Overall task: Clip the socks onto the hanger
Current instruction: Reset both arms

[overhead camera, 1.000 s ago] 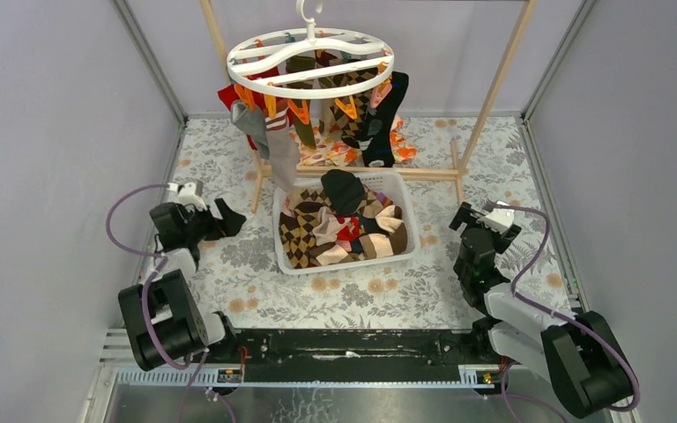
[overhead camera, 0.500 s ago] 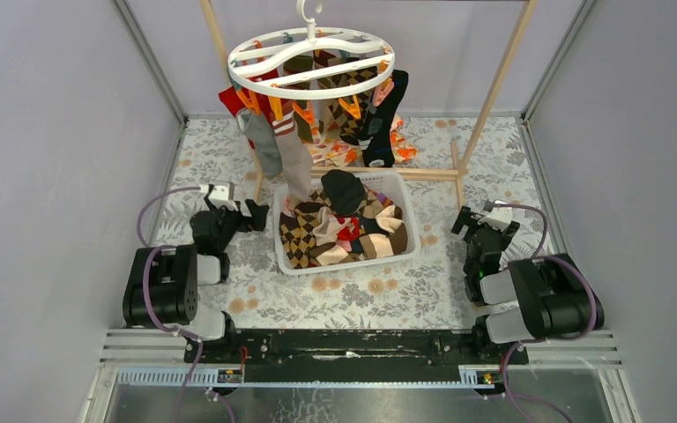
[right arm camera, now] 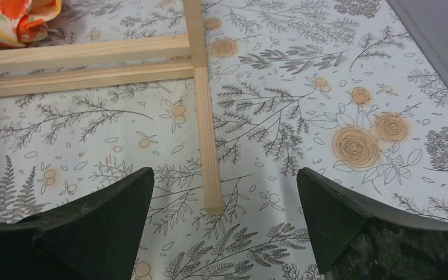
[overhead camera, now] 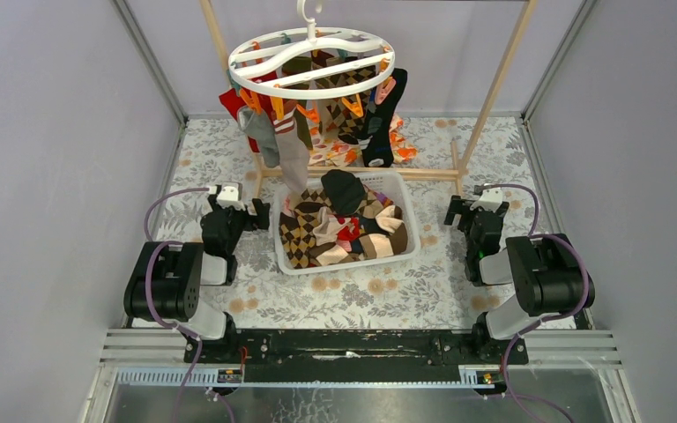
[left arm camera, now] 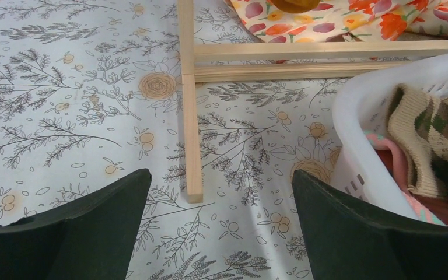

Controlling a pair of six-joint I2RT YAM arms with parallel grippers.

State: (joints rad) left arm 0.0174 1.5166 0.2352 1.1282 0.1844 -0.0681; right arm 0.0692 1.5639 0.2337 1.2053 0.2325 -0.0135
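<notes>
The white ring hanger (overhead camera: 311,60) hangs at the top centre with several socks (overhead camera: 289,132) clipped under it: red, grey, argyle and black. More socks (overhead camera: 339,225) lie heaped in the white basket (overhead camera: 345,262). My left gripper (overhead camera: 245,209) is low beside the basket's left wall, open and empty; in its wrist view (left arm camera: 221,192) the basket wall (left arm camera: 356,122) and a knitted sock (left arm camera: 426,125) show on the right. My right gripper (overhead camera: 464,210) is low, right of the basket, open and empty (right arm camera: 224,195).
The pale wooden pole frame (overhead camera: 494,84) stands behind the basket; its foot bars lie on the floral tablecloth ahead of each gripper (left arm camera: 189,122) (right arm camera: 205,111). An orange floral cloth (overhead camera: 335,152) lies under the hanger. Grey walls close in both sides.
Both grippers have moved slightly forward, away from their bases. The left gripper moved right toward the basket's left wall; the right gripper came down and in. The hanging socks swung slightly.
</notes>
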